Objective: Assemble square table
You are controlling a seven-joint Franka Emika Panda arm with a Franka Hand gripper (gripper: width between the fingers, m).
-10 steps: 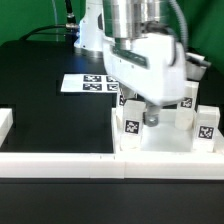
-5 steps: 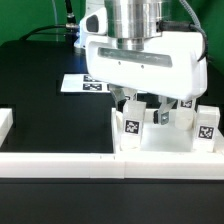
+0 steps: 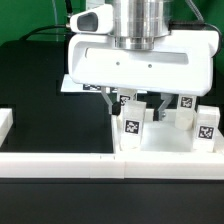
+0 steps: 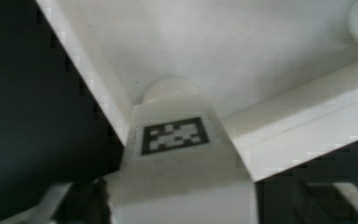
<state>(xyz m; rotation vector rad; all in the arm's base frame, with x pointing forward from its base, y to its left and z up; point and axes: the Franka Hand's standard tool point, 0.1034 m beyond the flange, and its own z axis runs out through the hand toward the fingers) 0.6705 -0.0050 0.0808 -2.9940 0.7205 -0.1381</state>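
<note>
The white square tabletop lies at the exterior view's lower right, with several tagged white legs standing on it: front left, back left, back right and front right. My gripper hangs just above the left legs, its broad white body facing the camera and its fingers apart. In the wrist view a tagged leg runs up between the dark fingers of the gripper, standing on the tabletop. I see no firm clamping.
A long white border bar runs along the front and another sits at the exterior view's left. The marker board lies behind, mostly hidden by my gripper. Black table lies to the left.
My gripper has turned about an eighth of a turn, so its broad side now faces the camera, and has shifted left and slightly up. The legs' tags have not moved.
</note>
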